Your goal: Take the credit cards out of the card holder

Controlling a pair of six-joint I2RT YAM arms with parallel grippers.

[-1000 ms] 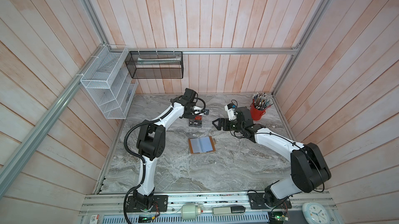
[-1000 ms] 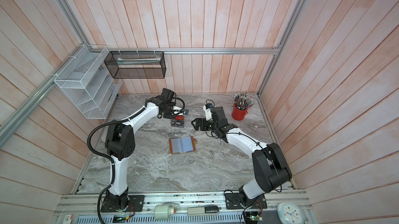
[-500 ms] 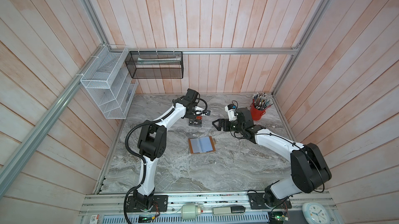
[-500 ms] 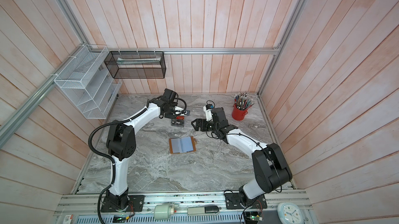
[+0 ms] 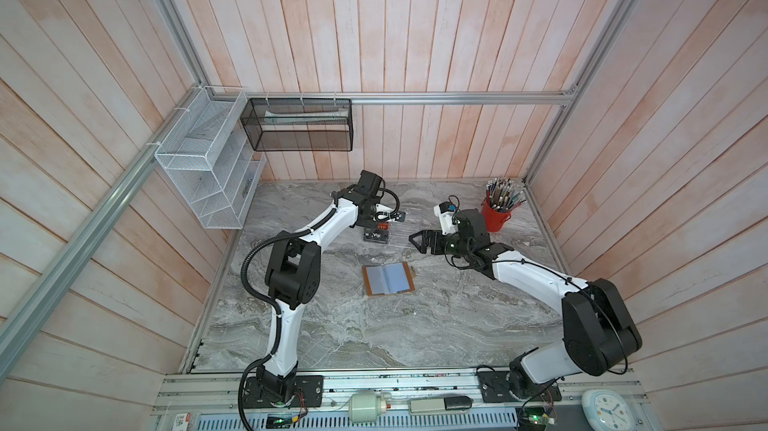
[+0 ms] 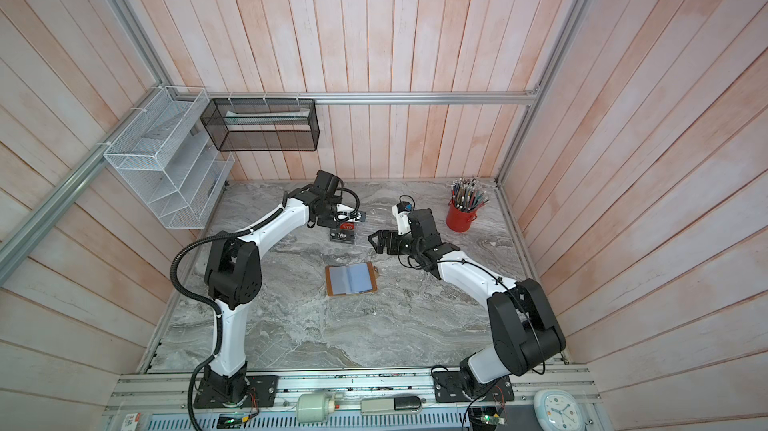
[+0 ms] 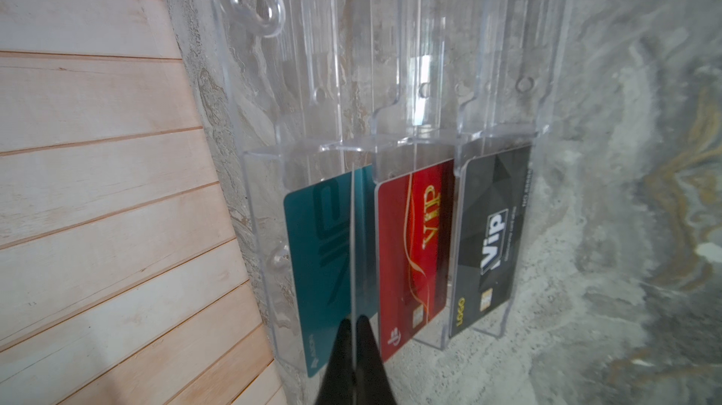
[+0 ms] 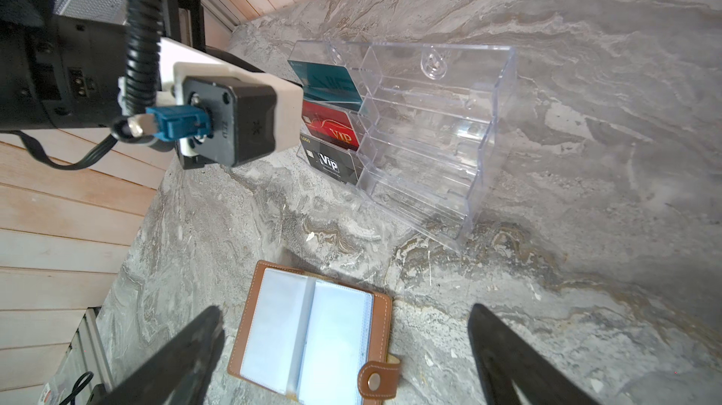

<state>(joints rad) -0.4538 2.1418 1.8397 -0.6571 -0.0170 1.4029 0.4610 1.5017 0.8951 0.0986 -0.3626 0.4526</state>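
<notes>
Change noted over the last second: my left gripper (image 7: 353, 323) has edged slightly along the clear acrylic rack (image 8: 429, 129). My right arm and the card holder (image 5: 388, 279) have not shifted. Assessment: nothing is being drawn from the holder, and the left arm is only making a fine adjustment at the rack.

Left tool: jaws pinched tight on a thin edge seen end-on, crossing the face of the teal card (image 7: 320, 266). I cannot tell whether that edge is a card or a rack wall. Right gripper (image 8: 345, 311): spread wide, empty, hovering above the card holder and clear of it.

Containers:
- **Rack:** on the table (image 5: 374, 325), holding the teal card, red card (image 7: 410, 250) and black card (image 7: 488, 235), one per tier.
- **Card holder:** lying open and flat, near the rack but apart from it. The visible sleeves look pale and empty.
- **Red cup (image 5: 496, 217):** pencils, well apart from the work.

Judgement: the cards appear to be out of the holder. The task is at or near completion, unless hidden sleeves hold more.
</notes>
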